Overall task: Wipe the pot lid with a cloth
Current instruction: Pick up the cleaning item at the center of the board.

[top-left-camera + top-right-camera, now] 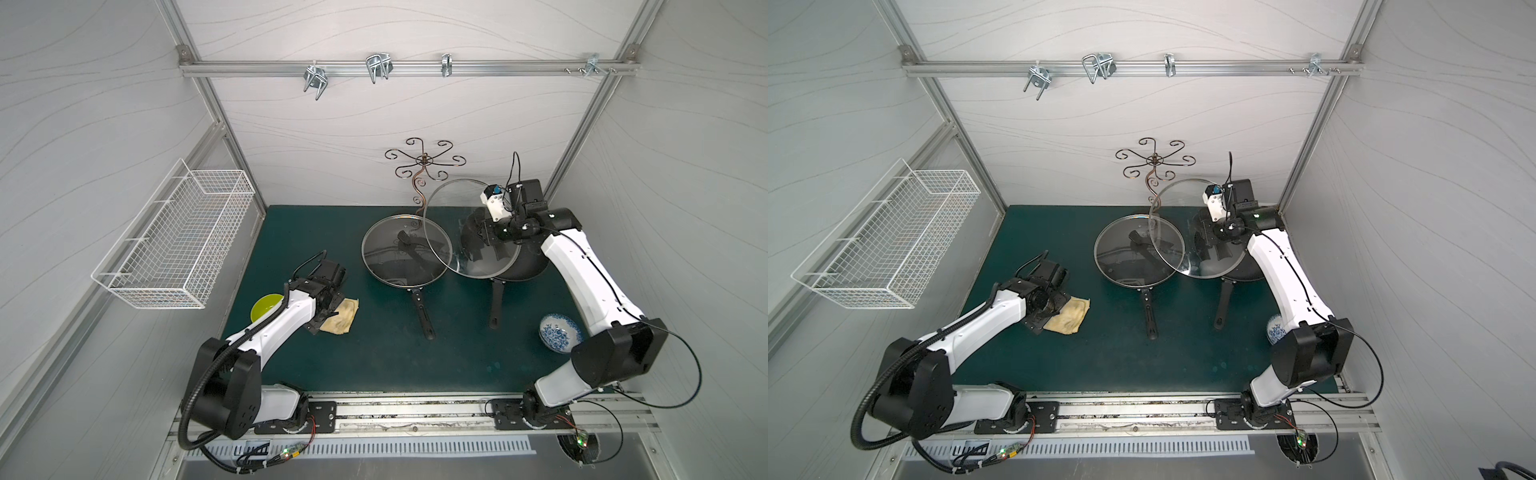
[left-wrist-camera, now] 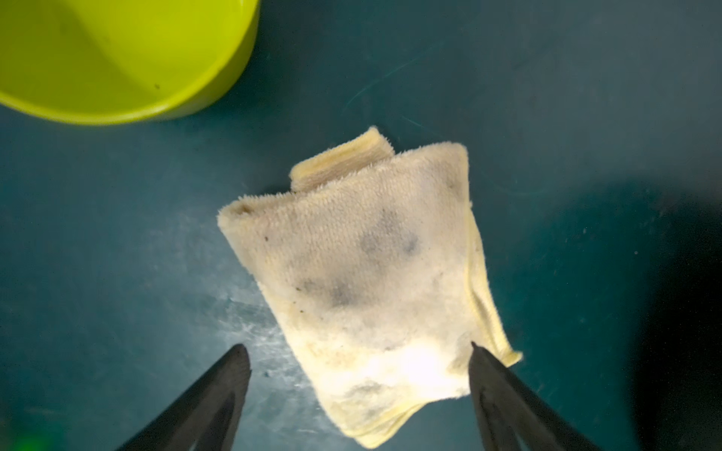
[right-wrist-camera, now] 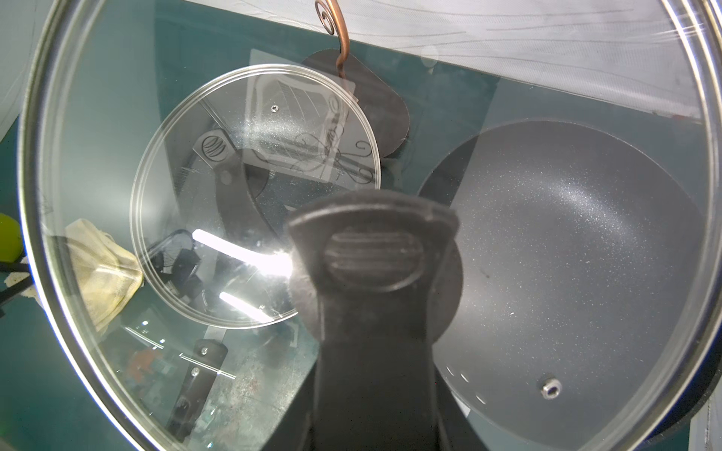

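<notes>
The left tool (image 2: 357, 345) hangs spread over the cloth (image 1: 341, 318), its jaws on either side of the cloth's near end. The cloth, folded and smudged, lies flat on the bench (image 1: 374, 357) toward 8 o'clock, a green bowl (image 1: 266, 305) just at its 9 o'clock. Toward 1 o'clock the right tool (image 1: 482, 239) is pressed tight on the lid (image 1: 449, 216), holding it raised and tilted over an open pan (image 1: 528, 266). A covered pan (image 1: 422, 311) sits at that pan's 9 o'clock.
</notes>
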You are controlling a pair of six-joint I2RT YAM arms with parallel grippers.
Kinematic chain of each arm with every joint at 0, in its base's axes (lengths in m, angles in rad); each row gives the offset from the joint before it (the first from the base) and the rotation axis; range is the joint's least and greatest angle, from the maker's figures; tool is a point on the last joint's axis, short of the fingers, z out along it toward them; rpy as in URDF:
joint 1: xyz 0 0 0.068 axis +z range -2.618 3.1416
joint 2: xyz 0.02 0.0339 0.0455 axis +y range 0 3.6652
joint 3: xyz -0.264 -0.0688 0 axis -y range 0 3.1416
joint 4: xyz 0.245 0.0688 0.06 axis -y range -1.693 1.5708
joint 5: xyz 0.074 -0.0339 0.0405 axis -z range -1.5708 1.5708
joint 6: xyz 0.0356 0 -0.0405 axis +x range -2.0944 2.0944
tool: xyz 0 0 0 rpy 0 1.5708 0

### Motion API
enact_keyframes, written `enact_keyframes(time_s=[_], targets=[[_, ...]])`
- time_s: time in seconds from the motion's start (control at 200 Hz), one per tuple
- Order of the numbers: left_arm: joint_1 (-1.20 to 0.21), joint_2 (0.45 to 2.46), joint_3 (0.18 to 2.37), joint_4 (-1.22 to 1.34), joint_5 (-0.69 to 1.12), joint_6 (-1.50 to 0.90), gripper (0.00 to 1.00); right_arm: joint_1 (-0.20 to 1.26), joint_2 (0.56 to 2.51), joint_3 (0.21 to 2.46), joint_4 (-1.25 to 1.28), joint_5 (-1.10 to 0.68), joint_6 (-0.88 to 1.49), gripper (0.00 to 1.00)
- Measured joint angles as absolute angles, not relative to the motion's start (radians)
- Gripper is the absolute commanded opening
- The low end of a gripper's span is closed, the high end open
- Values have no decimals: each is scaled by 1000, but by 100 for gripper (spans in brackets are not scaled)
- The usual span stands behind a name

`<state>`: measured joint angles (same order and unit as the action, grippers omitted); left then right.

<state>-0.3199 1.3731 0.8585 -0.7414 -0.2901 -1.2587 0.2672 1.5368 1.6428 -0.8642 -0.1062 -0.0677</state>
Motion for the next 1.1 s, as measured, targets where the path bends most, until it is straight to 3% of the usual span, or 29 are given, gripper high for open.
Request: enact_keyframes(time_s=[0.45,0.58,0.69,0.875,1.101], targets=[[-308,1580,914,-758,-234,-1362,77,268,1494,1613,-863,-95,-79,0],[-294,1651,919,-745,-204,-1367,65,268,1487,1602,-861,-90,-93,0],[-275,1669,939,-741,-174,-1370,48,268,1470,1582,-862,-76,-113,0],[-244,1669,938,-744,-144,-1369,1,268,1452,1577,-862,-65,-128,0],[-234,1659,939,-747,-138,-1325,0,265,1433,1577,-862,-88,-95,0]])
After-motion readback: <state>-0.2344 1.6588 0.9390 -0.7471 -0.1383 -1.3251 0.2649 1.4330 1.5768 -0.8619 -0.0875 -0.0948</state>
